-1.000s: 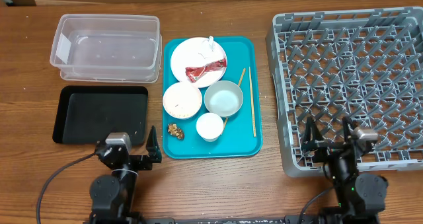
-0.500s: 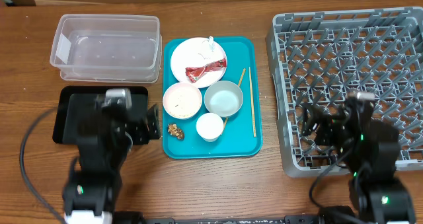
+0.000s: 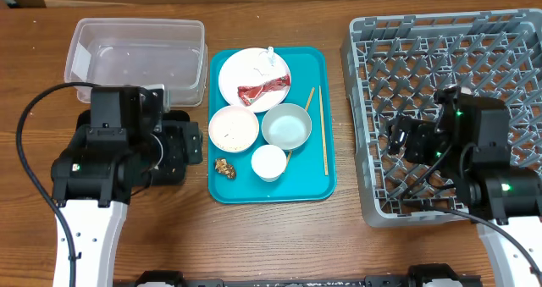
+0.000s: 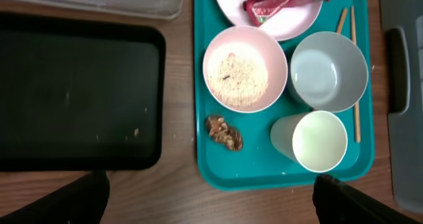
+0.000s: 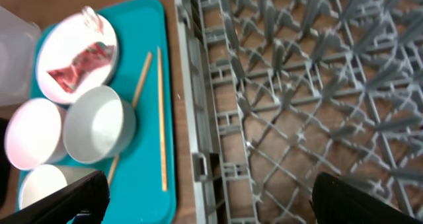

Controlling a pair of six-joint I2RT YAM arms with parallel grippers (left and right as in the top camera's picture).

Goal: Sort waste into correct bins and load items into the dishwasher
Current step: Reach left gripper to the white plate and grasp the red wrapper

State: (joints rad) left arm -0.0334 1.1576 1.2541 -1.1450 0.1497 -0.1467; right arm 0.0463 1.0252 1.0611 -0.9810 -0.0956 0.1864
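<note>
Teal serving tray (image 3: 306,184) at mid-bench (image 3: 271,236), carrying every item. White plate (image 3: 240,69) at the far end, with the red wrapper (image 3: 263,89) crumpled on it and a small white tissue (image 3: 269,57) at its far rim. Nearer: pinkish bowl (image 3: 234,128) holding loose rice, grey-blue bowl (image 3: 286,125) beside it, white cup (image 3: 268,162) just in front, and a brown food lump (image 3: 224,167) lying on the tray left of the cup. Chopsticks (image 3: 324,135): one straight along the tray's right side, one slanting against the grey-blue bowl. Clear tub (image 3: 135,63) and black tray (image 4: 73,92) stand left of the teal tray and the grey dish rack (image 3: 440,58) right of it; all look empty. Left jaws spread wide and holding nothing, above the black tray's right part, tips at the lower corners of the wrist view. Right jaws likewise wide and empty, over the rack's near-left part. Judged handling: the wrapper is light and crinkly, so pinch its raised middle fold. The tissue is soft and needs a gentle nip. The lump looks crumbly and should take a light squeeze across its width. Rice is better tipped out with the bowl. Plate, bowls and cup are stiff, probably slick and breakable, and should be gripped across the rim wall. The chopsticks are thin and lie flat; take them near the middle.
</note>
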